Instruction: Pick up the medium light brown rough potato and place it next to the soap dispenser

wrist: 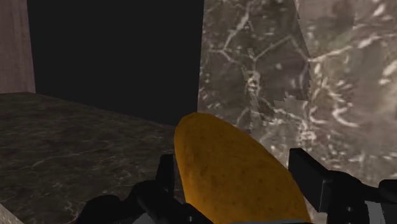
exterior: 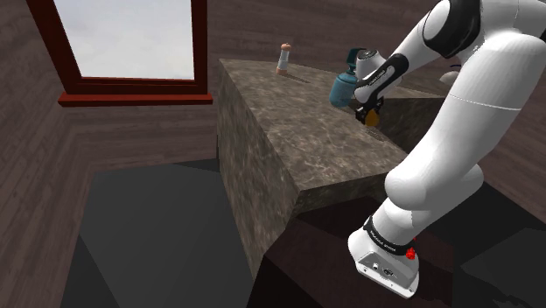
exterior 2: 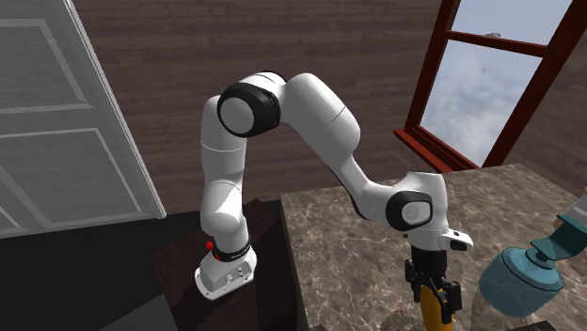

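Note:
The potato is an orange-brown oval clasped between my two black fingers, so the gripper is shut on it. In the shoulder view the gripper points down over the marble counter, with the potato just to the right of the teal soap dispenser. In the second exterior view the gripper holds the potato low over the counter, and the teal dispenser stands to its right. Whether the potato touches the counter is hidden.
A small white bottle with a brown top stands at the counter's far corner. A red-framed window sits in the wall at the shoulder view's left. The counter drops off to a dark floor. A white door stands behind the arm.

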